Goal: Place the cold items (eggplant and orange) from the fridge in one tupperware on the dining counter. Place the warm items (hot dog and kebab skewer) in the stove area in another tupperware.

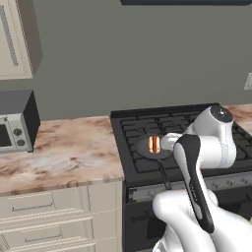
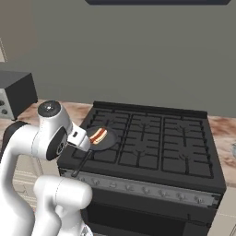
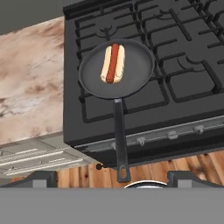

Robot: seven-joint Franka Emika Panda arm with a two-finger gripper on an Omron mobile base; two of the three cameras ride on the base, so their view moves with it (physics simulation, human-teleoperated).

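Left base view: hot dog [image 1: 154,143] lying in a dark frying pan [image 1: 153,147] on the front left burner of a black stove [image 1: 147,167], marble tabletop [image 1: 64,152] alongside, white arm [image 1: 206,147] rising beside the pan

Right base view: same hot dog [image 2: 97,136] in the pan [image 2: 100,139], near the stove's [image 2: 152,143] front left corner

Hand view: gripper [image 3: 111,179] spread wide, holding nothing, tips apart above the pan handle [image 3: 119,140]; hot dog [image 3: 113,64] centred in the pan [image 3: 116,69]

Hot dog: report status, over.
Claw open, empty, above the stove's front edge. Hot dog lies in the black frying pan on the stove. Nothing in the way.
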